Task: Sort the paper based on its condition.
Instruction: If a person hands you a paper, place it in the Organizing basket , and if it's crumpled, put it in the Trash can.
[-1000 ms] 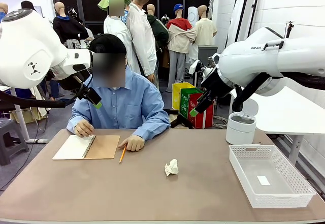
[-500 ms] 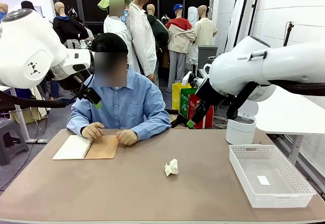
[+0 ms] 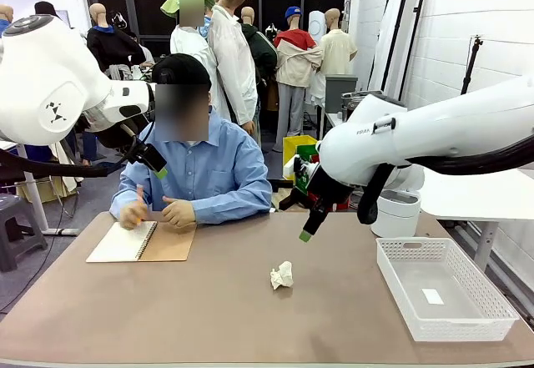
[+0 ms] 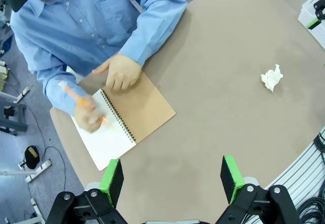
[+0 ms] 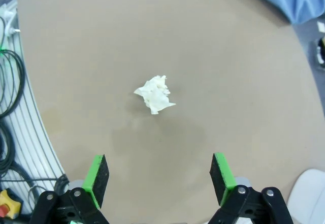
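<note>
A crumpled ball of white paper (image 3: 282, 275) lies near the middle of the brown table (image 3: 217, 318). My right gripper (image 3: 307, 233) hangs open above it and a little to the right, nothing between its fingers. In the right wrist view the paper ball (image 5: 155, 96) sits ahead of the open right gripper (image 5: 160, 176). My left gripper (image 3: 158, 170) is raised at the left, open and empty. In the left wrist view, the left gripper (image 4: 172, 173) looks down on the paper ball (image 4: 272, 77) far to the right.
The person at the far side holds an orange pencil (image 4: 81, 101) over an open spiral notebook (image 3: 142, 241). A white mesh basket (image 3: 492, 289) holding a tiny white scrap stands at the right. Behind it is a white lidded bin (image 3: 395, 211).
My right arm has swung left and down from beside the bin to above the crumpled paper. The person has picked up the pencil and brought it to the notebook page.
</note>
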